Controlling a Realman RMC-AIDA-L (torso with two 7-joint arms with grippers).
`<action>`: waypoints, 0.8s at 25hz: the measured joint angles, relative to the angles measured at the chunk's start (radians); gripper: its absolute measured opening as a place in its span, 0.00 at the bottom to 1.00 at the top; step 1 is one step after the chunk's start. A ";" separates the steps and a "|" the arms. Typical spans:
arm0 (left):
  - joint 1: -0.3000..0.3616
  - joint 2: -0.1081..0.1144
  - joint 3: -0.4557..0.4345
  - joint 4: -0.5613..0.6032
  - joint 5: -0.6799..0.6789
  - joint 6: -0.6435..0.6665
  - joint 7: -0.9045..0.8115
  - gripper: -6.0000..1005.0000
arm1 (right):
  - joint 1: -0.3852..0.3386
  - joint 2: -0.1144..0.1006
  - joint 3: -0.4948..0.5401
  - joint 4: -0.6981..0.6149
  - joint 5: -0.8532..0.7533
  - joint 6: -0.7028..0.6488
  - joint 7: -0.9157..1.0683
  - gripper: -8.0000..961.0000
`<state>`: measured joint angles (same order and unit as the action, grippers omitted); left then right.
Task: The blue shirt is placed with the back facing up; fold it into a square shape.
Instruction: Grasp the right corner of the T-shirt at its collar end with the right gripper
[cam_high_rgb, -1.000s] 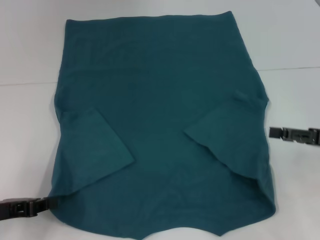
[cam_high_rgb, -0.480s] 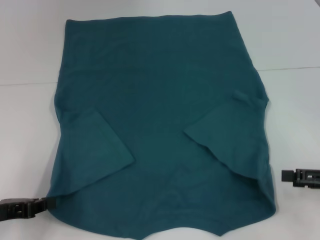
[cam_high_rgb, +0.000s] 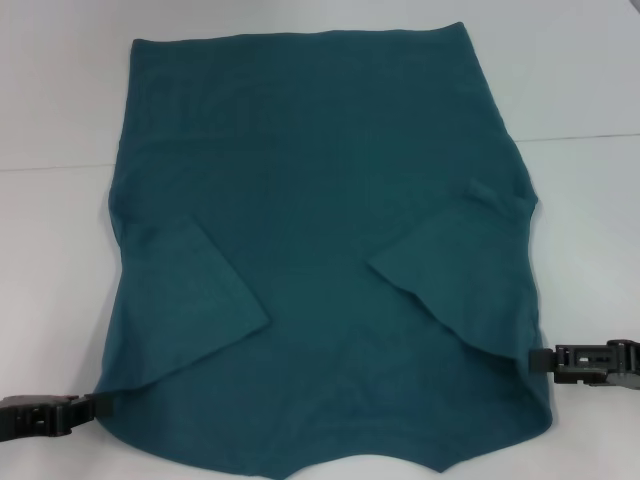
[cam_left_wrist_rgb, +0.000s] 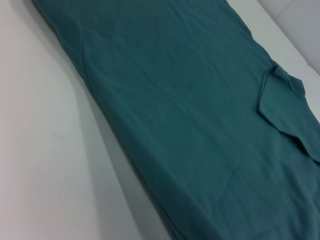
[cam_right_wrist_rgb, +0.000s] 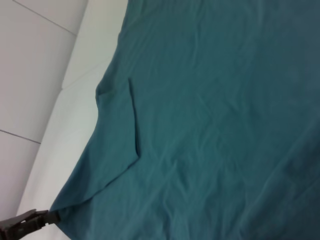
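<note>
While it lies spread flat over most of the white table (cam_high_rgb: 590, 90), the blue shirt (cam_high_rgb: 330, 200) shows its plain back, with its straight hem at the far side and the neckline notch at the near edge, closest to the robot. Both short sleeves are folded inward onto the body: the left sleeve (cam_high_rgb: 195, 295) forms a slanted flap near the left edge, and the right sleeve (cam_high_rgb: 455, 285) forms a matching flap near the right edge. The cloth has soft wrinkles and a small pucker by the right side seam.

At the shirt's near-left corner, the left gripper (cam_high_rgb: 95, 407) sits low on the table with its tip touching the fabric edge; whether its fingers are clamped on the cloth or only meeting it, I cannot tell. At the right edge, just below the folded right sleeve, the right gripper (cam_high_rgb: 535, 361) reaches in with its tip at the shirt's border; its finger spread cannot be judged either. In the right wrist view, the left gripper (cam_right_wrist_rgb: 50, 217) appears at the shirt's near-left corner.
</note>
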<state>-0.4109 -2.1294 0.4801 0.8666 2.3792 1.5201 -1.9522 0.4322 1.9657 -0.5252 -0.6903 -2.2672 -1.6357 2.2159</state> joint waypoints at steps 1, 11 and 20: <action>0.000 0.000 0.000 0.000 0.000 0.000 0.001 0.02 | 0.006 0.003 -0.001 -0.005 -0.010 0.003 0.009 0.89; -0.002 0.000 0.000 -0.002 0.000 -0.003 0.001 0.02 | 0.039 0.051 -0.008 -0.170 -0.096 0.006 0.103 0.89; -0.005 -0.002 0.000 -0.011 -0.003 -0.009 0.001 0.02 | 0.121 0.047 -0.094 -0.216 -0.203 0.007 0.207 0.89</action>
<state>-0.4157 -2.1317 0.4801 0.8552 2.3759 1.5115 -1.9507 0.5536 2.0130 -0.6192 -0.9067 -2.4700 -1.6289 2.4227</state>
